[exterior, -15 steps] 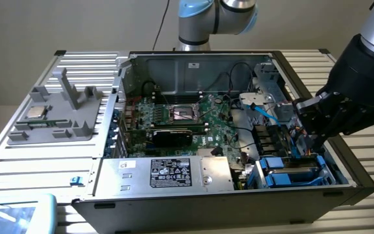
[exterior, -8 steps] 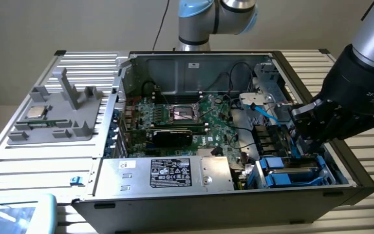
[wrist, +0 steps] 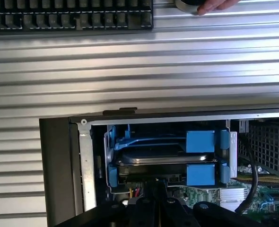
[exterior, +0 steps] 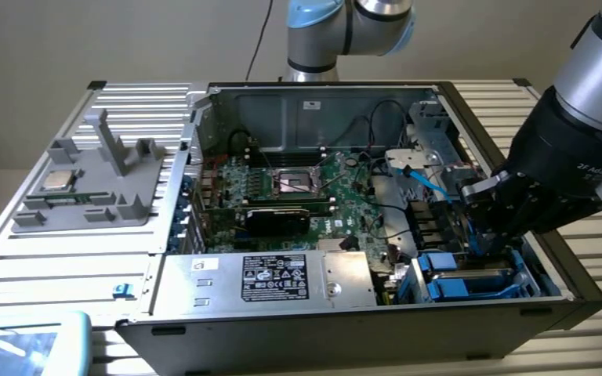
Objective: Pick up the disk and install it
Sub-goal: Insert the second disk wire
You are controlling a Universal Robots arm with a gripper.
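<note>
Ribbed metal tabletop [exterior: 60, 251] stretched under the open computer case [exterior: 280, 329]. Inside the case's corner bay sat the disk [wrist: 163, 158] in its blue bracket; my gripper [exterior: 486, 235] hung just above it, fingers pressed together, holding nothing.

The black sleeve of the robot arm [exterior: 578, 168], at about three o'clock in the exterior view, carries small white lettering that seems to read "2F"; the characters after it cannot be made out. The black label [exterior: 277, 278] on the silver box [exterior: 264, 280], near six o'clock, holds white print too fine to read.
</note>
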